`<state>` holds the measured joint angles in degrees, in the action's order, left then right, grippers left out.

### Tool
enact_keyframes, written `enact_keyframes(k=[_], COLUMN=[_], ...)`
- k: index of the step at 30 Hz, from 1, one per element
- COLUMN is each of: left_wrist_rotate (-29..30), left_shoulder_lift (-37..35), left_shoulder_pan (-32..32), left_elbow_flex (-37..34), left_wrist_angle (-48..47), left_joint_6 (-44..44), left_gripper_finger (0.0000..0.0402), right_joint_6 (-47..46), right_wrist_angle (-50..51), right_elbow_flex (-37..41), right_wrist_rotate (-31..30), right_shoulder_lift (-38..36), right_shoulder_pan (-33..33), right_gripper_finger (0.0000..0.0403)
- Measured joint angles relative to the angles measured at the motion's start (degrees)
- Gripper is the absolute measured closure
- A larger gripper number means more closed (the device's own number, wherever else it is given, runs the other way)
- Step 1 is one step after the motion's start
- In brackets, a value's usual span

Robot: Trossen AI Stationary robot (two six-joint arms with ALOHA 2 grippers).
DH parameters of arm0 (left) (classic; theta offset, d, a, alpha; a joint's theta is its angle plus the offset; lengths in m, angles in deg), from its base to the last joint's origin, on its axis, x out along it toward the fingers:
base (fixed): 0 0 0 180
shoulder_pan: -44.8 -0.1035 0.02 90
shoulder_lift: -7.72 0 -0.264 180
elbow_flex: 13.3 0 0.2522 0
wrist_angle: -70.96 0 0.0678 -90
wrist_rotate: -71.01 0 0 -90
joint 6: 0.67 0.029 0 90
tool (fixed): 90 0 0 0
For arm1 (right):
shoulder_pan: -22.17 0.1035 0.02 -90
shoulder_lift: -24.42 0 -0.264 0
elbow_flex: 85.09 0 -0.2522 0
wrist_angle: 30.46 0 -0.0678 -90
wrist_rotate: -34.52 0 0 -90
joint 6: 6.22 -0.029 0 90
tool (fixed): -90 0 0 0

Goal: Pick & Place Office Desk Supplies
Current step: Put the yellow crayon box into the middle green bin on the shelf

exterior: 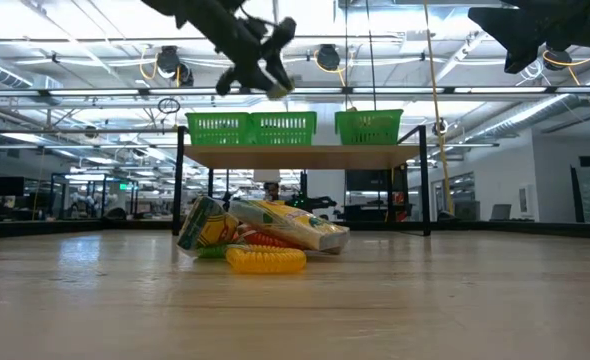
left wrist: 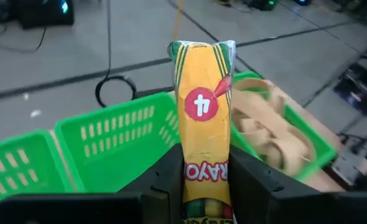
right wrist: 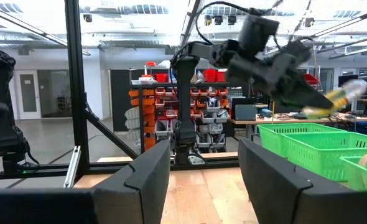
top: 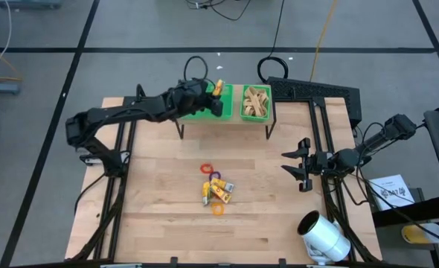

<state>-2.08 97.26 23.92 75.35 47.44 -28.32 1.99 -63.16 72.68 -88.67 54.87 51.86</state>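
Spanning the scene: wooden table (top: 167, 216) carrying a raised shelf (exterior: 305, 155) with green baskets (top: 201, 112). White cylinder (top: 324, 237) lies at the table's near right corner. Left gripper (left wrist: 202, 186) hangs above the baskets, fingers clamped on a yellow crayon pack (left wrist: 203, 118). Right gripper (top: 303, 167) waits over the table's right side, jaws apart, holding nothing. Remaining supplies (top: 216, 190), crayon packs and coloured rings, sit heaped mid-table.

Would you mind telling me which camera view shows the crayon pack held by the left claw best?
The left wrist view: the crayon pack fills the frame, label readable, clamped in the left claw above the green baskets. The high view shows only its yellow tip; low and right wrist views show it small.
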Motion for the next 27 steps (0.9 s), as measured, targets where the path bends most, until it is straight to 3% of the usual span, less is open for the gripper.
enact_keyframes(k=[12, 20, 24, 27], left_wrist_rotate=[-2.0, -1.8, -2.0, -5.1], left_shoulder_lift=[5.8, 5.3, 5.2, 3.7], left_shoulder_pan=[-1.2, -0.8, -0.8, -0.4], left_elbow_flex=[0.0, 0.0, 0.0, -0.1], left_wrist_angle=[0.1, 0.2, 0.1, -0.9], left_joint_6=[-0.9, -0.4, 4.5, 6.8], left_gripper_finger=[0.0285, 0.019, 0.015, 0.0133], right_joint_6=[0.0, 0.0, 0.0, 0.0], right_wrist_angle=[0.0, 0.0, 0.0, 0.0], right_elbow_flex=[0.0, 0.0, 0.0, 0.0], right_wrist_rotate=[0.2, 0.2, 0.2, 0.2], right_shoulder_lift=[0.0, 0.0, 0.0, 0.0], right_shoulder_pan=[0.0, 0.0, 0.0, 0.0], right_gripper_finger=[0.022, 0.022, 0.022, 0.022])
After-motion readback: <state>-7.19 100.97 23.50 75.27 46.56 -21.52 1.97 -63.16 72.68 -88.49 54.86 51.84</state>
